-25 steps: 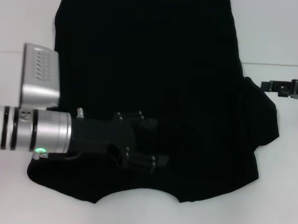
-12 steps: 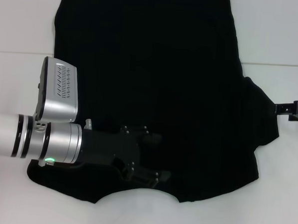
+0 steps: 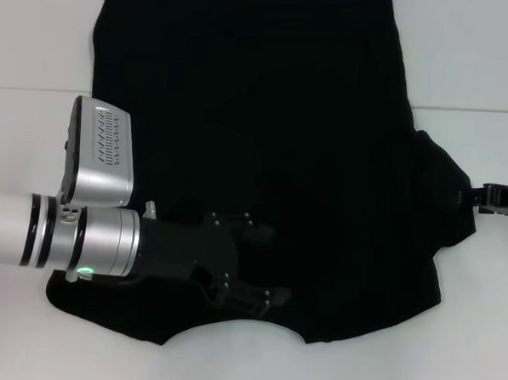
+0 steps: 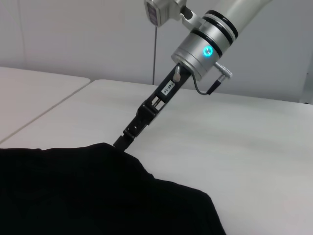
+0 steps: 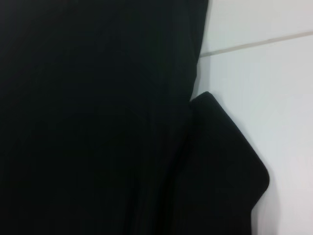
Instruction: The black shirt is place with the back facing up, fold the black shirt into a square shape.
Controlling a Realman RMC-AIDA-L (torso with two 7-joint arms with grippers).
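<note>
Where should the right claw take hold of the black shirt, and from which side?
Probably at the outer edge of the right sleeve. This flap of the black shirt sticks out sideways over the white table, so a low approach from the robot's right reaches it. The right claw is already at that edge; the left claw is above the shirt's near part.

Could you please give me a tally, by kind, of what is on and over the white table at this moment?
Shirts: 1, the black shirt, spread flat.
Grippers: 2, the left gripper over the shirt's near part, the right gripper at its right sleeve edge.
Tables: 1, the white table.
Total: 4.
</note>
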